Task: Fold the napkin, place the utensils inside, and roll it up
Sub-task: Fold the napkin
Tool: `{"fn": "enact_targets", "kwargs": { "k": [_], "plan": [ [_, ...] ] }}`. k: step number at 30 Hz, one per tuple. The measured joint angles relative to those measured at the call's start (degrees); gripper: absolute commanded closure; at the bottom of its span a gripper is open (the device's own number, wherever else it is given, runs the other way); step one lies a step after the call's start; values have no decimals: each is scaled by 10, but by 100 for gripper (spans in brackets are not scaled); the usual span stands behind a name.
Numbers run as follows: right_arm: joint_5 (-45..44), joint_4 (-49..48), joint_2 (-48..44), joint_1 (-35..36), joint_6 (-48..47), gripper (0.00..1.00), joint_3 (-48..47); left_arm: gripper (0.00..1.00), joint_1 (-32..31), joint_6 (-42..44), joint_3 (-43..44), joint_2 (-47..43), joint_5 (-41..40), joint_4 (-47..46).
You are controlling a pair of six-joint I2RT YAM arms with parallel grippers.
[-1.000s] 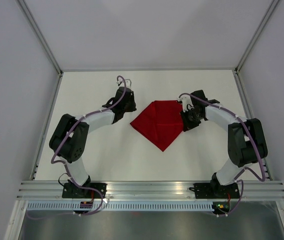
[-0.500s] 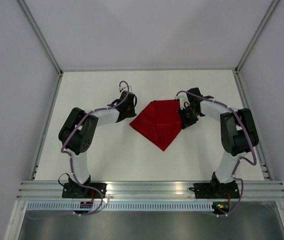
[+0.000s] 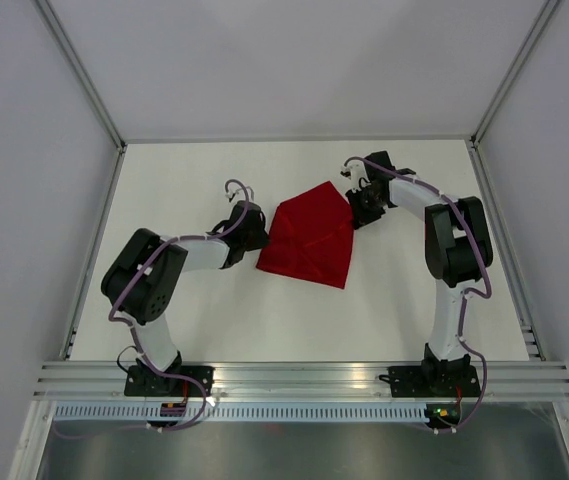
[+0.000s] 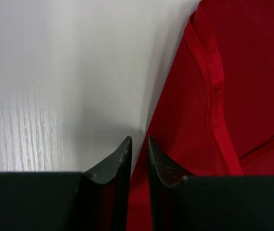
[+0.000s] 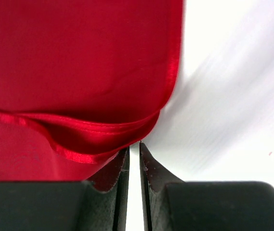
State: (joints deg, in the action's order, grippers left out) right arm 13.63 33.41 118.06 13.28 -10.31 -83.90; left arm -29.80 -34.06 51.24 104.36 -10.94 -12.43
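1. Folded red napkin is lying at the middle of the table.
2. Left gripper is pinching its left edge, jaws nearly together.
3. Right gripper is pinching its far right corner.

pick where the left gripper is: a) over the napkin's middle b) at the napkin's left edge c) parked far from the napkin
b: the left gripper sits at the left edge of the napkin, and its wrist view shows the red hem right at its fingertips.
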Motion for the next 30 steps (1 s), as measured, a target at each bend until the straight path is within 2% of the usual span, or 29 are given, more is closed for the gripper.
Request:
{"fn": "enact_targets", "kwargs": {
  "k": [5,10,15,17,23,30],
  "plan": [
    [0,2,32,0,0,80,-48,75,-7,-18,-43,-28,4,-20],
    [0,0,48,-1,0,79,-73,69,-9,-25,-56,-39,4,-23],
    [-1,0,47,-9,2,72,-73,66,-3,-25,-37,-37,5,6],
    [-5,0,42,-16,2,66,-68,66,4,-25,-26,-35,6,24],
    [-22,21,-26,-40,-1,59,-45,61,33,-23,-2,-37,11,61],
    [20,17,-176,-47,-36,55,-16,54,38,-9,11,-76,24,80]
  ]
}}
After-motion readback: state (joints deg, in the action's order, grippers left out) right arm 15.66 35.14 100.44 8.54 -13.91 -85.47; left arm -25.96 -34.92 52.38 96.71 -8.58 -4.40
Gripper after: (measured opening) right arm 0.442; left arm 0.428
